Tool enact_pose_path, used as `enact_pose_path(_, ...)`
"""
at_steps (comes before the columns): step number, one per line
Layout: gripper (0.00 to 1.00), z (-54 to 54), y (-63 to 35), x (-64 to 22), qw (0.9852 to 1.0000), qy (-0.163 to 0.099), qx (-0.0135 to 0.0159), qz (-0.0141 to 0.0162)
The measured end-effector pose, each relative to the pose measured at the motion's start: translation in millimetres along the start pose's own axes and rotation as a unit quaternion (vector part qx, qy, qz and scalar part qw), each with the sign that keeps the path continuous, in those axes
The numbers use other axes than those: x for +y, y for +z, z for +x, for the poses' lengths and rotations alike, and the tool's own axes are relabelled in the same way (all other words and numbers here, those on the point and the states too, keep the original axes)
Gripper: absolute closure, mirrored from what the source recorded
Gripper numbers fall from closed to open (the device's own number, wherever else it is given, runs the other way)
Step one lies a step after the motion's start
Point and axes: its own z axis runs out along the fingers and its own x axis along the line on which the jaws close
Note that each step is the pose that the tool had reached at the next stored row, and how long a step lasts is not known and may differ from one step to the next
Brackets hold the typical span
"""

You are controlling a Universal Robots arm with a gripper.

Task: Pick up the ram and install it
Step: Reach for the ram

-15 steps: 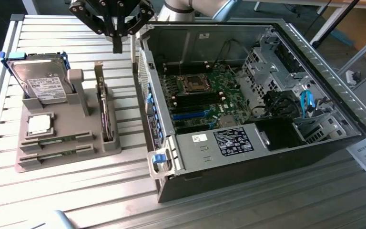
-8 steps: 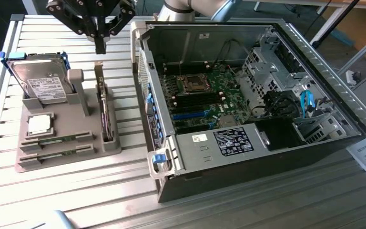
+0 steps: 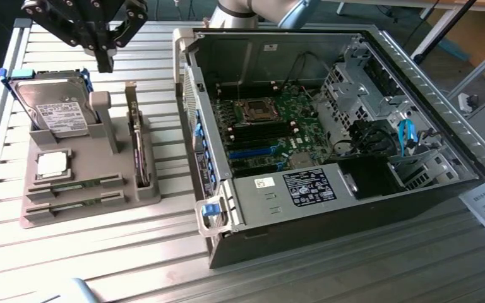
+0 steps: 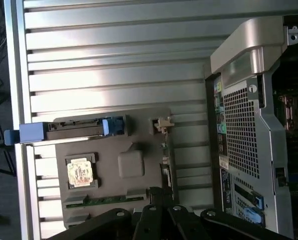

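Exterior view: high, angled down, mid-range over slatted aluminium table [image 3: 99, 252], grey plastic parts holder [image 3: 91, 197], open black computer case [image 3: 310, 243]. Wrist view: seemingly straight down, closer; shares holder [image 4: 114, 177], case [image 4: 243, 125], table [image 4: 114, 60].

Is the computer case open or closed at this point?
Open. The computer case lies on its side with no cover panel over it, so the motherboard inside is exposed.

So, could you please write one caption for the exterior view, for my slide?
Shut gripper hangs above the grey holder with hard drive, processor and ram, beside the open computer case.
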Motion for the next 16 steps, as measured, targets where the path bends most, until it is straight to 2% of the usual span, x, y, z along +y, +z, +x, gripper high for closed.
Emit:
enact_pose_path(3, 0.9, 12.7, -0.3, -1.0, 1.0, 0.0, 0.0, 0.0)
enact_pose_path(16, 0.9, 53.8, -1.1, -4.1, 1.0, 0.0, 0.0, 0.0)
